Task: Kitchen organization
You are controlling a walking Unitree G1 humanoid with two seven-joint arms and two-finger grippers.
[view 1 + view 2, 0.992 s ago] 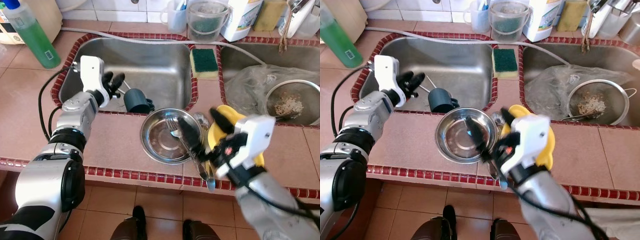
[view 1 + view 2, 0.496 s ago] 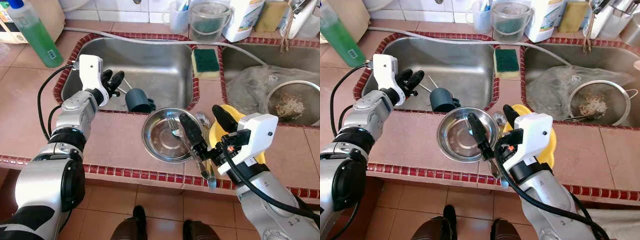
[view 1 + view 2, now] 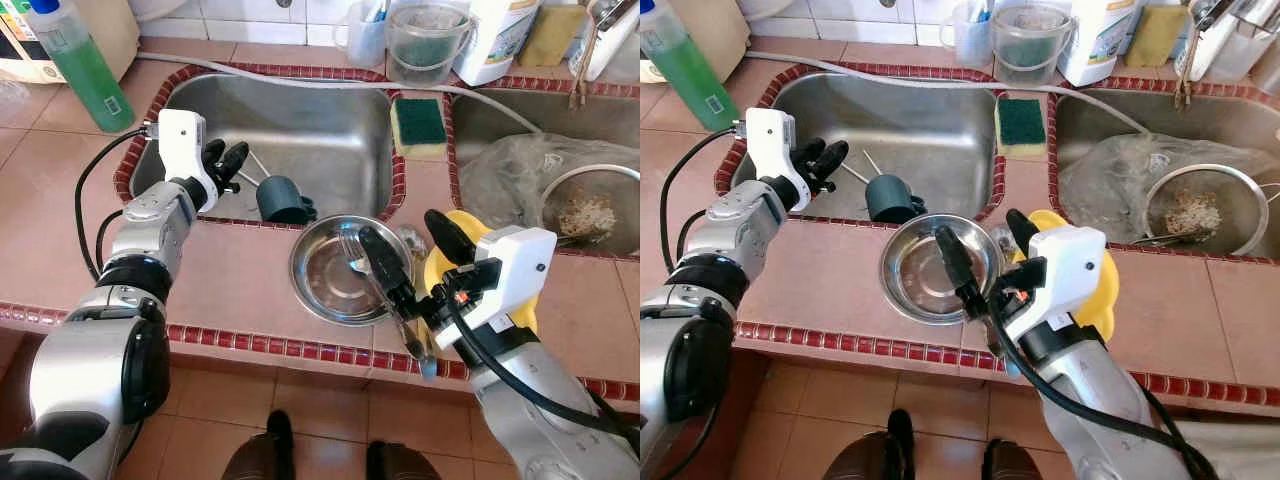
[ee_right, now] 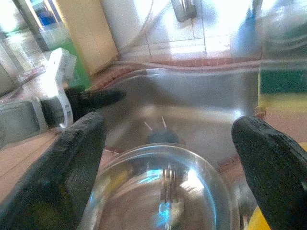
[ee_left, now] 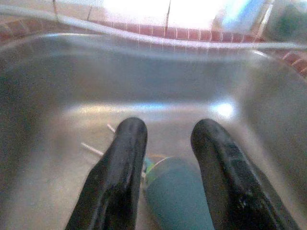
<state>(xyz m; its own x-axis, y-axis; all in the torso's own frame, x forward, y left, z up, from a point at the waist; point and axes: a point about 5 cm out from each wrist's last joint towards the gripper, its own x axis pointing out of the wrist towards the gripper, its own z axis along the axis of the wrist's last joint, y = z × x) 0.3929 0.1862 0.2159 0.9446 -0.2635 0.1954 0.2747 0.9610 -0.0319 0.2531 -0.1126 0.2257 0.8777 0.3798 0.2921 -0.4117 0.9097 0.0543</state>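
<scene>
We stand at a tiled counter [image 3: 240, 290] with red trim and a steel sink [image 3: 310, 130] set into it. On the counter's front edge sits a steel bowl [image 3: 325, 285] with a fork [image 3: 352, 258] in it; a dark cup [image 3: 283, 201] lies tipped in the sink. Our right pincer [image 3: 410, 262] hangs spread wide over the bowl, so we judge the bowl is not yet in hand: next, lower and close on its rim. Our left pincer [image 3: 224, 162], fingers apart and empty, waits at the sink's edge near the cup.
</scene>
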